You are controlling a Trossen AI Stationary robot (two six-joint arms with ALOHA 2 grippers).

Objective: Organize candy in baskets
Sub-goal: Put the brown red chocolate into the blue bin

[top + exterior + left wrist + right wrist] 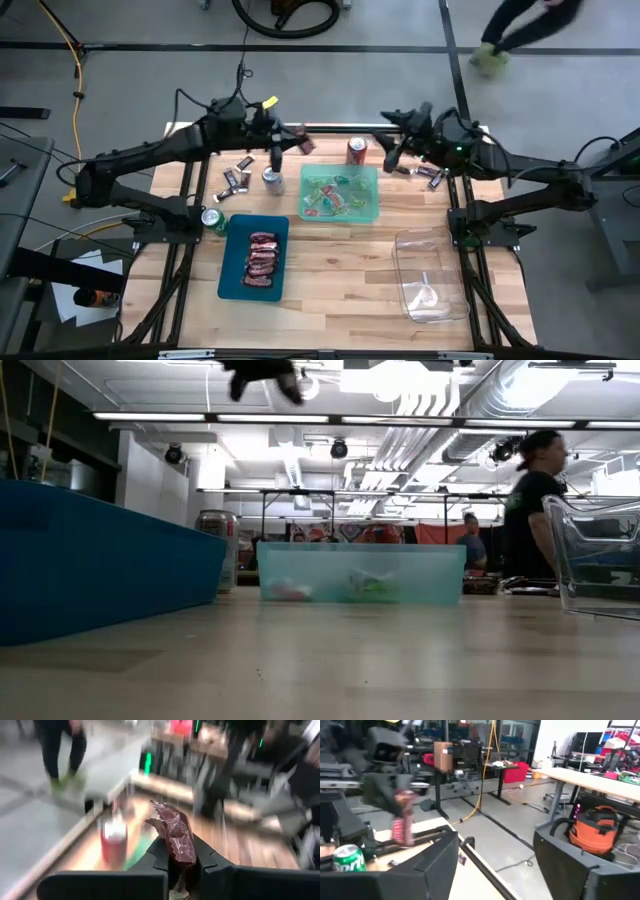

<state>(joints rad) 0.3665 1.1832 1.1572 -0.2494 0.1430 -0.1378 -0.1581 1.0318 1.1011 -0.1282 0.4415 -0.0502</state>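
My left gripper point(292, 138) is in the air over the table's far edge, left of the red can point(357, 150), shut on a dark red wrapped candy point(175, 837). My right gripper point(391, 154) hangs open over the far right of the table, next to loose dark candies point(428, 175); nothing is between its fingers point(500, 865). More loose candies point(237, 172) lie on the far left. The dark teal basket point(232, 272) holds red candies point(262, 258). The light green basket point(372, 205) holds mixed candies point(335, 195). The clear basket point(430, 275) stands near the right edge. My left gripper pinches the dark red candy between its two fingers at its lower end point(179, 865). The rest of the wrapper point(170, 822) sticks out past the fingertips. The candy is lifted clear of the table, as the right wrist view also shows the candy point(402, 820).
A silver can point(272, 178) stands left of the green basket and a green can point(213, 218) stands beside the teal basket. Bare wood lies between the teal and clear baskets. People move in the room beyond the table's far edge point(535, 500).
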